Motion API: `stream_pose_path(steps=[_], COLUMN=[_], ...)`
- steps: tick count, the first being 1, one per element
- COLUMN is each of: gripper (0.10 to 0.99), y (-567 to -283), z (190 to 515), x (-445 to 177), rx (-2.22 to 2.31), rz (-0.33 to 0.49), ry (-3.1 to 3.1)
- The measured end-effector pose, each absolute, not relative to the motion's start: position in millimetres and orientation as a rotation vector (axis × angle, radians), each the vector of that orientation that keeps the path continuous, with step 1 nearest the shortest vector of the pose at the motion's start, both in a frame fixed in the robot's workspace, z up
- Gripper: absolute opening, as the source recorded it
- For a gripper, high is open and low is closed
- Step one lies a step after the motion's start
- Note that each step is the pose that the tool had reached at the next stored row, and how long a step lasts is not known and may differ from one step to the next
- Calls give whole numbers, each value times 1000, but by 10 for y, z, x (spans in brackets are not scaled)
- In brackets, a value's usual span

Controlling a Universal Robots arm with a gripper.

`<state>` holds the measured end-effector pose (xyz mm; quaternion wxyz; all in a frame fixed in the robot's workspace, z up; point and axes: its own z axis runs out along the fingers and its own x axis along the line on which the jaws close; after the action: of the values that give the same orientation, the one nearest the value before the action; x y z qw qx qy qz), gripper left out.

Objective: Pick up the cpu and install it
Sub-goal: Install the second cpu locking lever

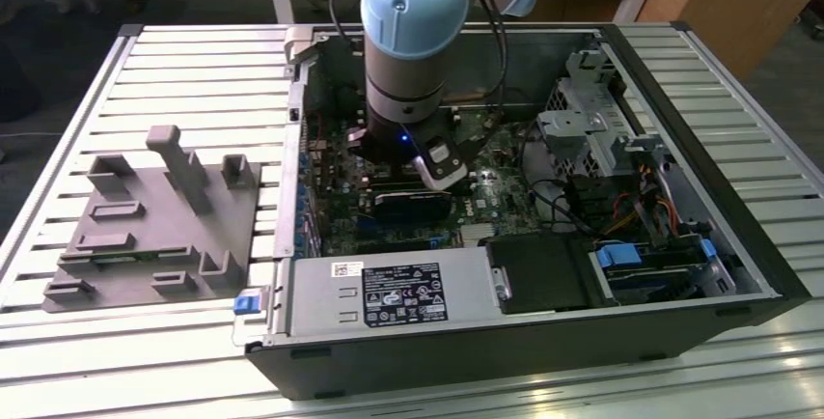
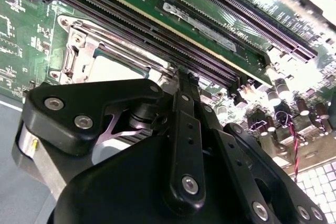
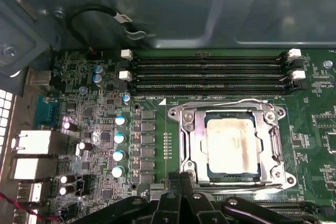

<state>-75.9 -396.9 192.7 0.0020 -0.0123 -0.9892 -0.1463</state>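
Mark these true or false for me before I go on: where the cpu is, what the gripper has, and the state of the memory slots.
1. The cpu lies in the motherboard socket, inside its metal frame. True.
2. The gripper carries the cpu above the socket. False: the cpu rests in the socket and the gripper sits at the frame's edge.
3. The memory slots all hold modules. False: in the first wrist view they look empty.
4. The arm reaches down into the open computer case. True.
5. The grey fixture block stands inside the case. False: it stands on the slatted table, at the exterior view's left.
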Motion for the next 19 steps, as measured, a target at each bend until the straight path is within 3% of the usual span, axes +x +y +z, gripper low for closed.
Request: stream_pose_path(steps=[19], gripper=[106], y=[-3951], z=[1979], x=[-790], rx=[-39], rz=[-471], ry=[-3102])
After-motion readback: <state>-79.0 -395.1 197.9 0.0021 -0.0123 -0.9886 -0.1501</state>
